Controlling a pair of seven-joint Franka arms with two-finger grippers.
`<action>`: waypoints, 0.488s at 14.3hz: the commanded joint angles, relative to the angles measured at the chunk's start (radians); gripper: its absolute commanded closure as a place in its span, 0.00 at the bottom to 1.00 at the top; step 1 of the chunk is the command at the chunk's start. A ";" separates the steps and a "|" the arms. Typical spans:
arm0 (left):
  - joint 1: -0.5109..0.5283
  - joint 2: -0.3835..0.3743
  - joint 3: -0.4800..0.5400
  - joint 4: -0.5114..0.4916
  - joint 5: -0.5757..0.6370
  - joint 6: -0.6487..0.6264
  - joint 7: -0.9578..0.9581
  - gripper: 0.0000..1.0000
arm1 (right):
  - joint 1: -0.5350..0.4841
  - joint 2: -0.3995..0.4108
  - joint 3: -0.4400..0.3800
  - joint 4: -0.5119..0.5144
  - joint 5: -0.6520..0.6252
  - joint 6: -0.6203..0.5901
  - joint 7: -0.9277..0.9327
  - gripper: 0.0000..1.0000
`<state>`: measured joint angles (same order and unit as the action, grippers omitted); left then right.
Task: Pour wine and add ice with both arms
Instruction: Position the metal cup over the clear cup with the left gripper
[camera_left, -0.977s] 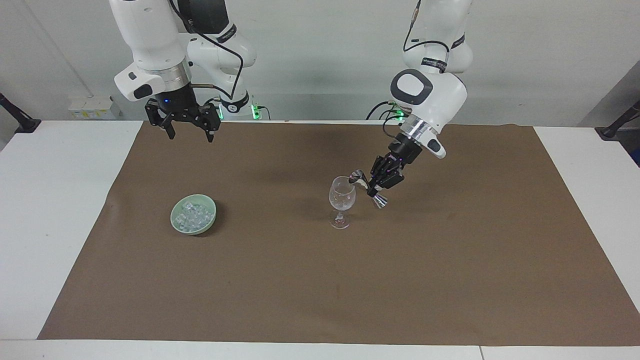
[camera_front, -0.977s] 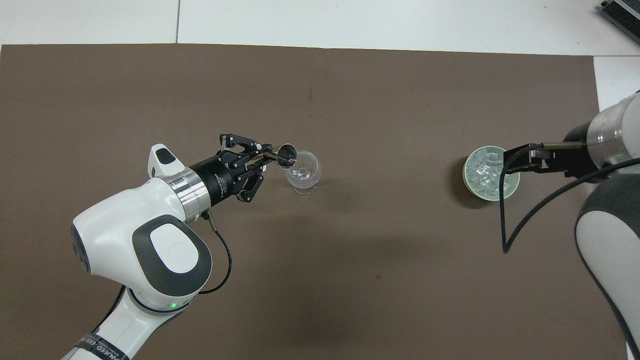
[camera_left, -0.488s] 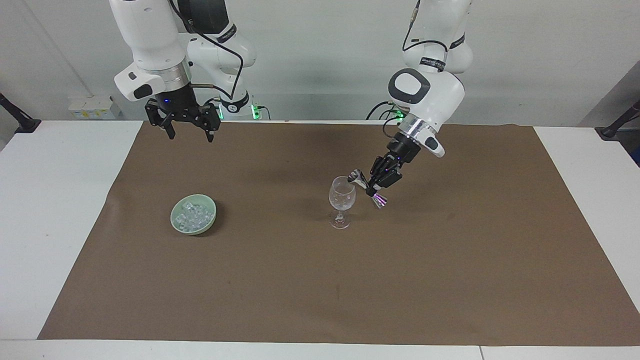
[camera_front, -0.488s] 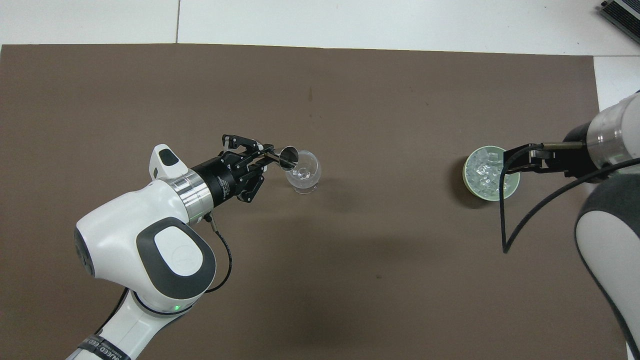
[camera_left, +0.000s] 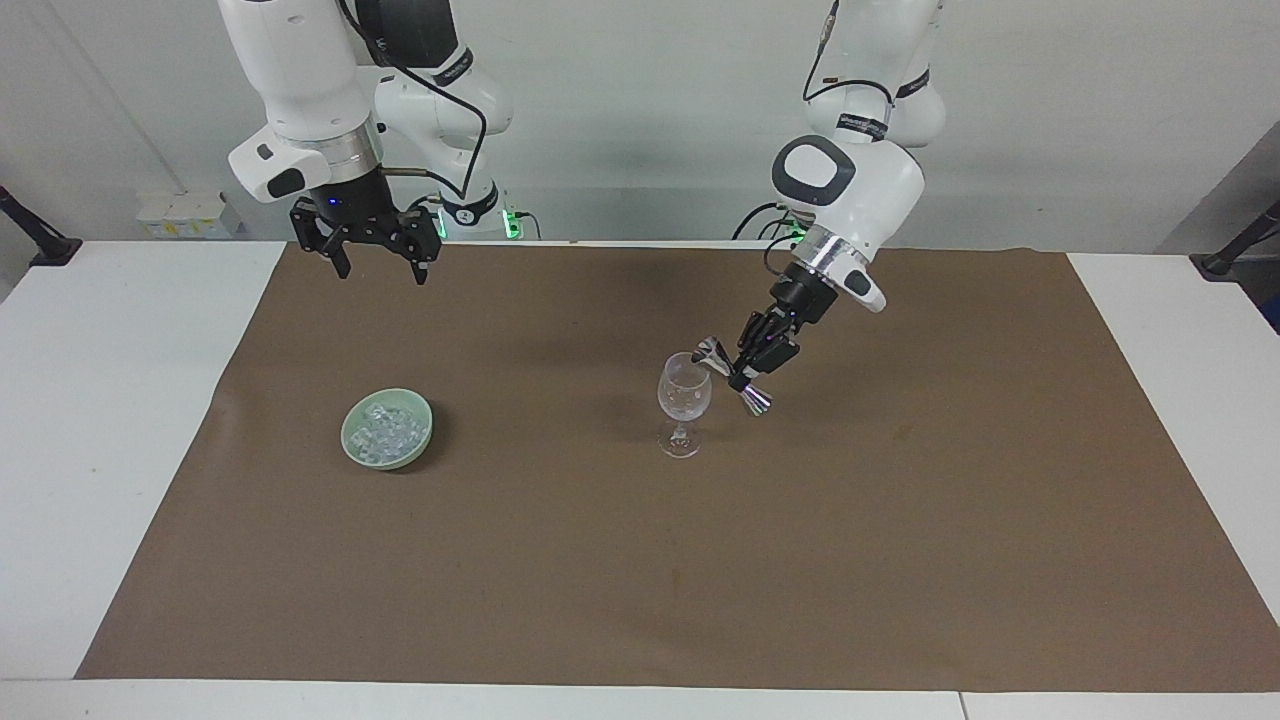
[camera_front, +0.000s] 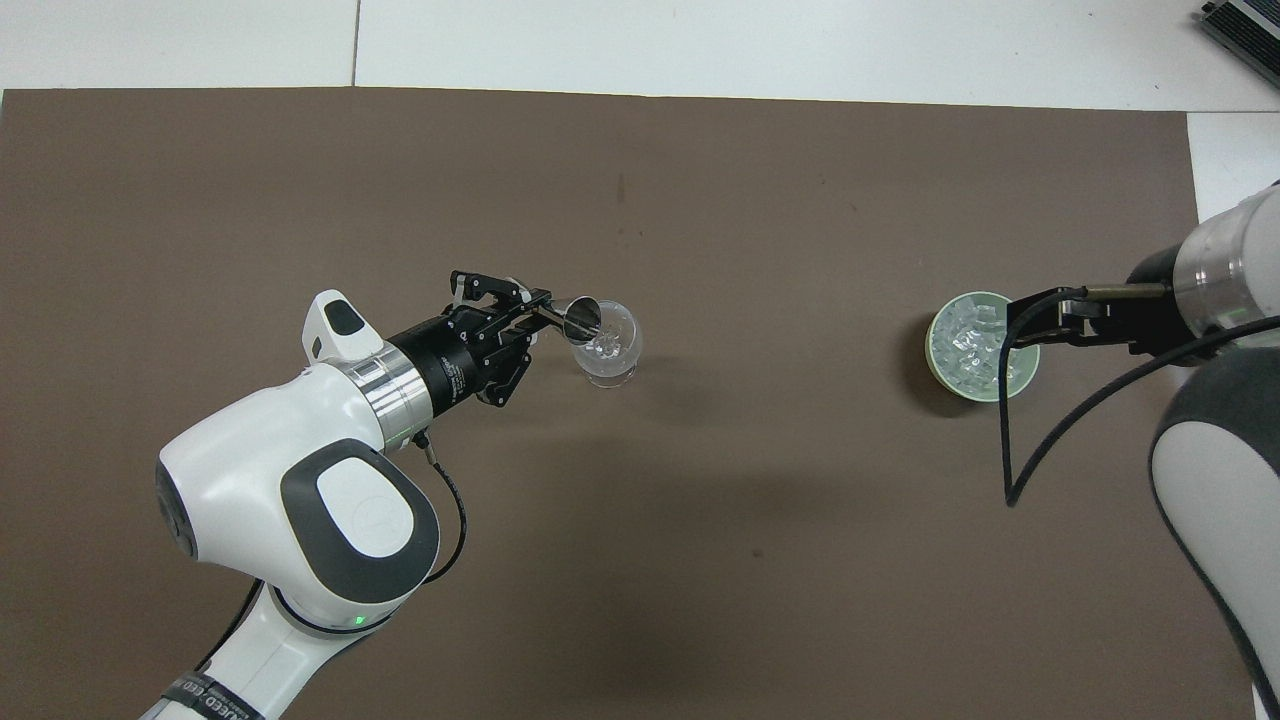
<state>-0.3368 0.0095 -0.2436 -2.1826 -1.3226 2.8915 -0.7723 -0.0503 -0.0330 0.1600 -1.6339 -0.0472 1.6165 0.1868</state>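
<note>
While the right gripper (camera_left: 380, 270) is held with fingers spread wide, high over the brown mat (camera_left: 640, 560) at the robots' edge, a tilted metal jigger (camera_left: 733, 376) (mouth at the glass (camera_left: 684, 400) rim) is clamped by the left gripper (camera_left: 748, 377). Ice (camera_left: 388, 431) is seen in the green bowl (camera_left: 352, 447), toward the right arm's end.

A: How's the light?
B: Bright, even, from overhead; soft shadows fall on the brown mat (camera_left: 640, 560) beside the bowl (camera_left: 352, 432) and glass (camera_left: 684, 398).
A: Sharpness?
B: Mostly crisp; the glass glints.
</note>
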 joint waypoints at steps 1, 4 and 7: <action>-0.027 -0.017 0.017 -0.017 -0.018 0.026 0.025 1.00 | -0.017 -0.022 0.009 -0.021 0.018 -0.006 -0.023 0.00; -0.027 -0.016 0.017 -0.014 -0.010 0.032 0.028 1.00 | -0.017 -0.022 0.009 -0.021 0.018 -0.004 -0.023 0.00; -0.028 -0.016 0.017 -0.014 -0.009 0.041 0.050 1.00 | -0.017 -0.022 0.009 -0.021 0.018 -0.006 -0.021 0.00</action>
<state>-0.3369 0.0095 -0.2436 -2.1826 -1.3222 2.9034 -0.7435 -0.0503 -0.0330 0.1600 -1.6339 -0.0472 1.6165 0.1868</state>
